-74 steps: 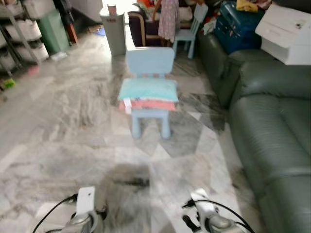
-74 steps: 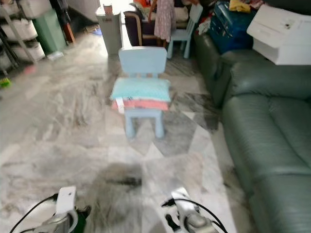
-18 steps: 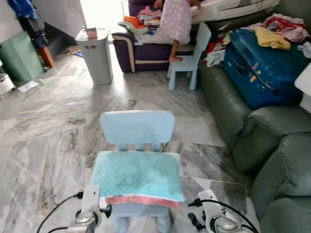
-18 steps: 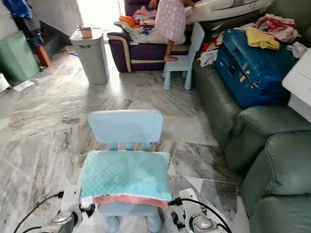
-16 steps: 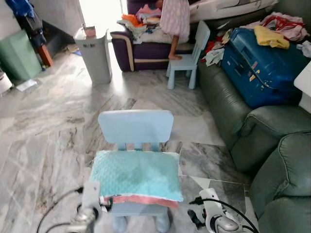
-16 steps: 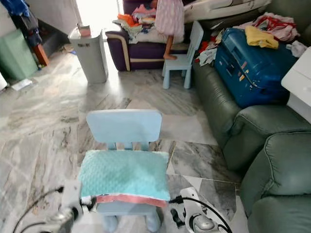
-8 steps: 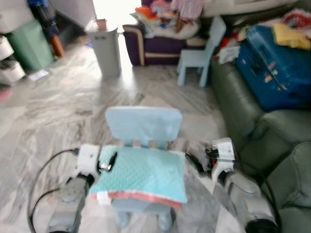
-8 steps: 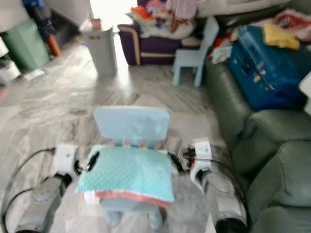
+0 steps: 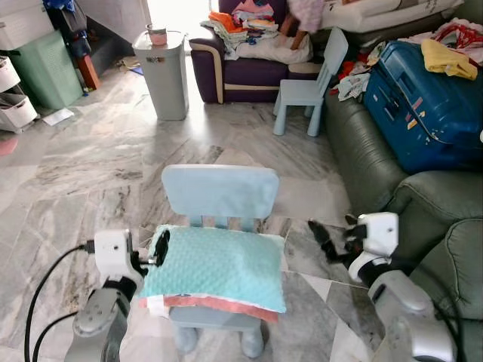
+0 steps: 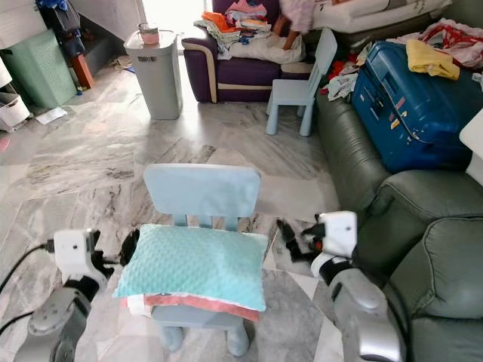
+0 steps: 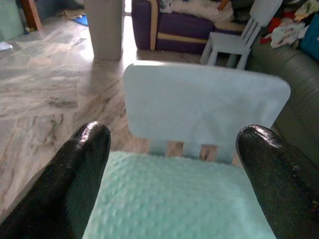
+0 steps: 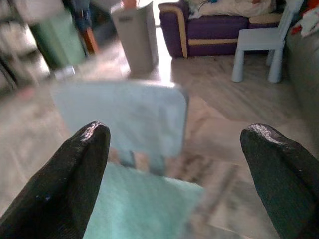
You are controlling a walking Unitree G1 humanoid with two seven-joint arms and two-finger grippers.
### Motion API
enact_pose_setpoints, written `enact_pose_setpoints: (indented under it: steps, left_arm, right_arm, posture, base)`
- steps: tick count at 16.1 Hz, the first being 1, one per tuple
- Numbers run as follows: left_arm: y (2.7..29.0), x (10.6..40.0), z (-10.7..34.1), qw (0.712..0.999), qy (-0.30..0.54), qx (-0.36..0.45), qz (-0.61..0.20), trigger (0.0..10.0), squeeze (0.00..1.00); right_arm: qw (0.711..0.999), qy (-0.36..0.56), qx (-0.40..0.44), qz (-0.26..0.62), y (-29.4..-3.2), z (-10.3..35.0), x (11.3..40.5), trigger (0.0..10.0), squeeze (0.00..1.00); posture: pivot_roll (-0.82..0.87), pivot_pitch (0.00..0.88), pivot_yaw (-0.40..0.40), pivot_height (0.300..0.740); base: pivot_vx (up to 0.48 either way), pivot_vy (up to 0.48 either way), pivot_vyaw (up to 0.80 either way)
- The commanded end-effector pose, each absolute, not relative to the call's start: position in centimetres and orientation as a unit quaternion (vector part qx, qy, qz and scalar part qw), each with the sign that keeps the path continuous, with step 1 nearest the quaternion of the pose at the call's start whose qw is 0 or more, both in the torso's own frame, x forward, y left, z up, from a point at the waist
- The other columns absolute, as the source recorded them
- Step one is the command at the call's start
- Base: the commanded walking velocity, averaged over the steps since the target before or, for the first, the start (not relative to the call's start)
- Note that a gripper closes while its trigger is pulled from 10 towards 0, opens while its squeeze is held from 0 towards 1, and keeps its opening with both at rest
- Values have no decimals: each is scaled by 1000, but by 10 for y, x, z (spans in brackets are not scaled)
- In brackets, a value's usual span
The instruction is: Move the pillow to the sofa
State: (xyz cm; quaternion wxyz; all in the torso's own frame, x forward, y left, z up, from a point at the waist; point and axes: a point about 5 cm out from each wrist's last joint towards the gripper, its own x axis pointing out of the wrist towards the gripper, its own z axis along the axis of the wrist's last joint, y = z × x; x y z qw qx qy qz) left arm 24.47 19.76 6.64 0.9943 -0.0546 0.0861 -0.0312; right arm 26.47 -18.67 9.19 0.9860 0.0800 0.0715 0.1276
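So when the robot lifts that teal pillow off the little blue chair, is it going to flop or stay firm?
The pillow looks plump and soft, so it will probably sag if held by one side. It seems light. Its dimpled cover should grip well. It overhangs the chair seat, leaving its edges reachable.

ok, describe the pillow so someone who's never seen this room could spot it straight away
Find the green sofa along the robot's right; on the marble floor beside it stands a pale blue child's chair. The pillow lies flat on its seat, between the left tool and right tool. It is mint green and dimpled with a coral strip along its near edge; the other blue chair, farther back, has no pillow.
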Motion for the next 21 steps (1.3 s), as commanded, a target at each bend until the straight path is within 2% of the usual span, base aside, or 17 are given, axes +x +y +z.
enact_pose_setpoints:
  steps: [1,5,12,20,21]
  left_arm:
    - [194,250,72,995,82,-55,-34,10000,0]
    - [194,263,82,995,79,-61,-27,10000,0]
    - [199,275,96,995,65,-68,-11,10000,0]
    - [195,275,94,994,80,-70,-19,10000,0]
    - [195,276,94,994,85,-71,-16,10000,0]
  right_arm:
    - [987,60,90,118,-185,101,269,10000,0]
    - [994,18,23,101,-173,116,280,10000,0]
    - [996,7,10,85,-172,122,275,10000,0]
    - [995,23,20,90,-170,120,271,10000,0]
    - [995,26,42,92,-172,120,271,10000,0]
  posture:
    - [-101,0,5,740]
    - [-106,0,7,740]
    - [-113,0,12,740]
    - [-119,0,22,740]
    - [-119,0,25,740]
  base:
    - [0,0,0]
    - [0,0,0]
    - [0,-39,0]
    - [0,480,0]
    - [0,480,0]
